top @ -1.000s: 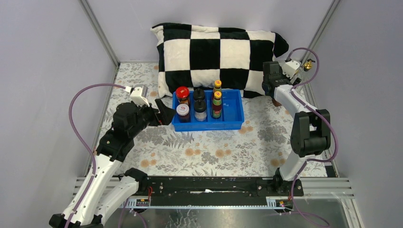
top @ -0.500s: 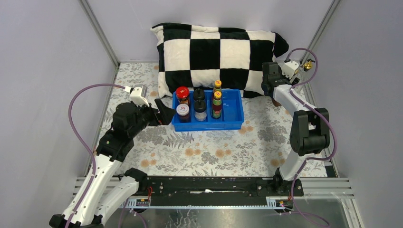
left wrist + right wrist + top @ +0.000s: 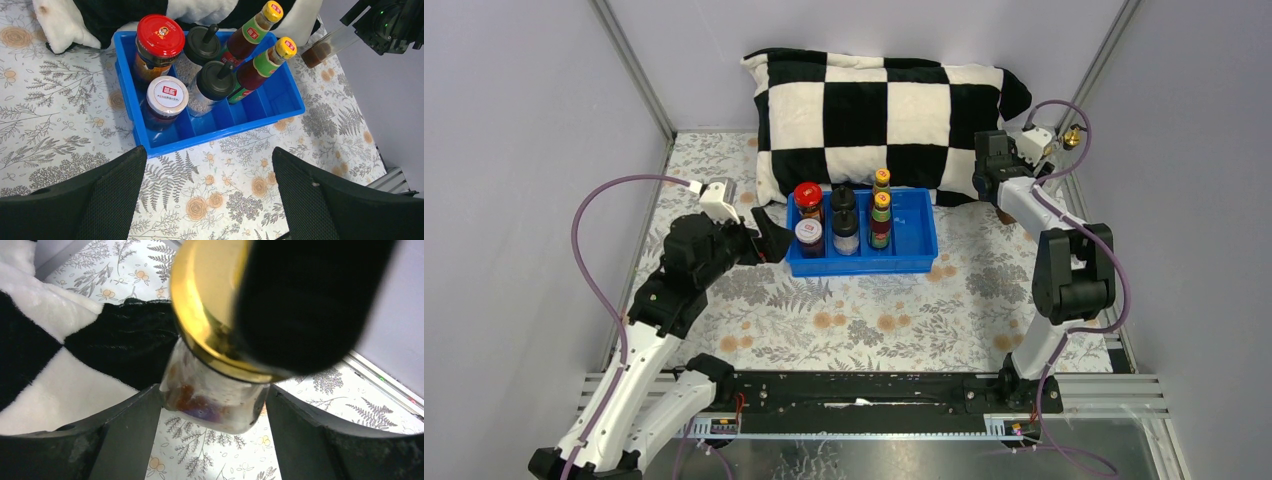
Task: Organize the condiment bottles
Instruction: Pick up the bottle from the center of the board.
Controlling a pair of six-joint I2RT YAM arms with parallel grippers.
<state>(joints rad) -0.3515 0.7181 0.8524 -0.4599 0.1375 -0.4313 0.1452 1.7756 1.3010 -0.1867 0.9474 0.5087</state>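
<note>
**Condiment bottles: six in the tray, one at the right gripper**

Condiment bottles in the blue plastic tray [image 3: 272, 102], as the left wrist view shows them:
- The squat red-lidded jar [image 3: 160, 35] stands in the left column at the 12 o'clock end, with the squat white-lidded jar [image 3: 167, 94] at the 6 o'clock end.
- The far black-capped clear jar [image 3: 201, 44] and the near black-capped clear jar [image 3: 216, 80] share the next column.
- The far yellow-capped sauce bottle [image 3: 250, 35] and the near yellow-capped sauce bottle [image 3: 260, 65] fill the third column. Both are slim and dark, with green neck labels.

Overhead, the tray lies at 12 o'clock from the centre of the floral tablecloth [image 3: 874, 320], just in front of the black-and-white checked pillow [image 3: 884, 100].

The left gripper [image 3: 207, 152] sits at the tray's 9 o'clock, just beside its wall. Its jaws are wide, with nothing between them.

The right gripper [image 3: 214, 390] sits at the tray's 2 o'clock, by the pillow's right corner.

The seventh is a tall gold-capped glass bottle [image 3: 210, 407]. The right wrist view shows its gold cap, close to the lens, and its clear body with reddish-brown contents. The black fingers [image 3: 125, 440] flank it on both sides, but I cannot tell whether the pads press the glass. A blurred dark shape covers the upper right of that view.

The left wrist view shows the same bottle at 2 o'clock from the tray, a clear cylinder that is brown at the base. The overhead view hides nearly all of it behind the right wrist.

The prints on the lids show in the left wrist view alone.
</note>
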